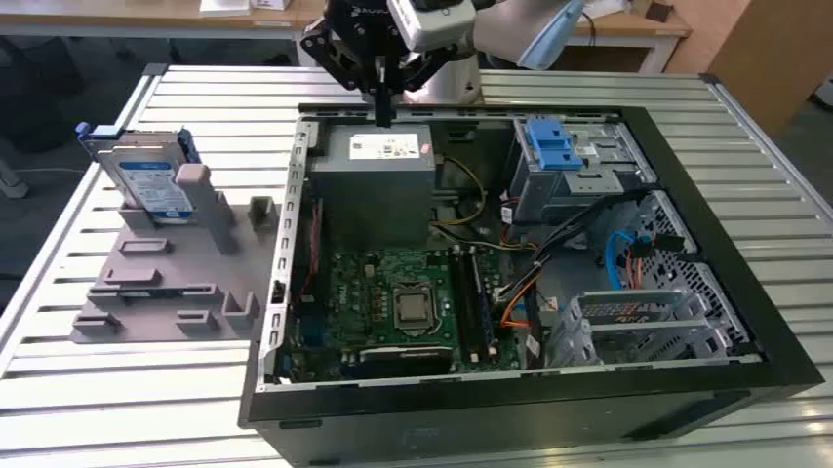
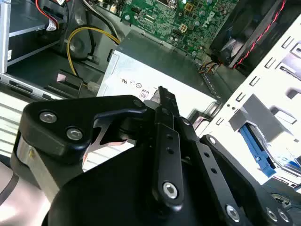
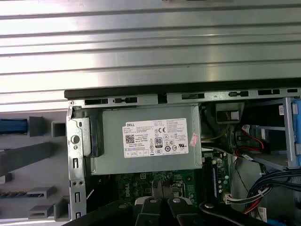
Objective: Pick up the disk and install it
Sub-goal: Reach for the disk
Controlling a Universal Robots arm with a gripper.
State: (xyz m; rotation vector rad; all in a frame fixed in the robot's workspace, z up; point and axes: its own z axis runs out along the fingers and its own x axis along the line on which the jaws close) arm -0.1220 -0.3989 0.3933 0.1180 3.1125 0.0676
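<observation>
Slatted aluminium tabletop [image 1: 521, 90] carries an open black tower computer case [image 1: 521, 409] and, on the exterior view's left, a grey moulded plastic fixture [image 1: 156, 283]. The arm's black hand [image 1: 384, 107] hangs over the far end of the case with its fingers drawn together and nothing between them. It is just above the big grey metal box with a white sticker [image 1: 371, 175]. Past that box lie the green circuit board [image 1: 390, 302] and the grey metal drive cage [image 1: 586, 171] with its ridged blue plastic latch [image 1: 553, 146]. The disk [image 1: 150, 180], a silver drive with a blue-and-white label in a blue carrier, stands upright in the fixture, well apart from the hand and outside the case.

Judged from here, the main risk is the case wall between hand and disk. A low sideways pass could strike its rim or the grey box. With the fingers together, the hand could also knock the upright disk over instead of straddling it. Loose blue and orange cables beside the cage could snag during fitting.

The exterior view gives the whole layout, disk included. The first wrist view looks straight down on the sticker [image 3: 148, 139] with the fingertips [image 3: 162, 188] over the board's edge. The second wrist view shows the hand [image 2: 162, 94] from behind and how close it sits to the box [image 2: 155, 75].
</observation>
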